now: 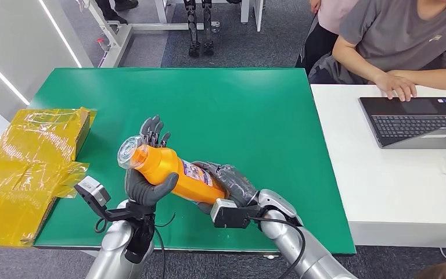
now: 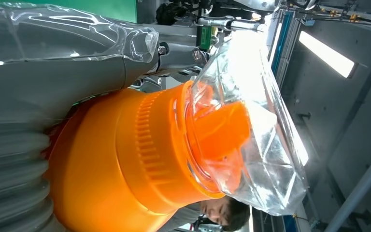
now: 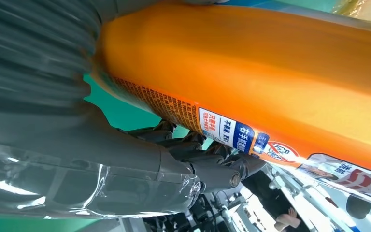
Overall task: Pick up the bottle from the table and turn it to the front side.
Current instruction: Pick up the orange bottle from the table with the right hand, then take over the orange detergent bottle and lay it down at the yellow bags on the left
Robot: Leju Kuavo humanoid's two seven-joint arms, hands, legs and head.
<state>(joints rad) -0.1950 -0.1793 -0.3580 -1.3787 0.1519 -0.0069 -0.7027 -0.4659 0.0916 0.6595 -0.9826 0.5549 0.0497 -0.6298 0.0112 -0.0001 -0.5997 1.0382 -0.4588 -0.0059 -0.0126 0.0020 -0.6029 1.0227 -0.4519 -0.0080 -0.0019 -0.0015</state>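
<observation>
Head view, bottle (image 1: 171, 170) betw. left hand (image 1: 148, 187) & right hand (image 1: 227, 181), prob. only right gripping

Left hand (image 1: 148, 174) is open, right hand (image 1: 227, 181) (fingers curled) grips.

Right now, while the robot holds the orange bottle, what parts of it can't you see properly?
- Head view: the base of the orange plastic bottle is hidden behind the right robot hand.
- Head view: the label text is too small to read.
- Left wrist view: the left robot hand covers part of the bottle body; crinkled clear wrap blurs the cap.
- Right wrist view: the label is cut off by the picture's edge, so the front side can't be told.
</observation>
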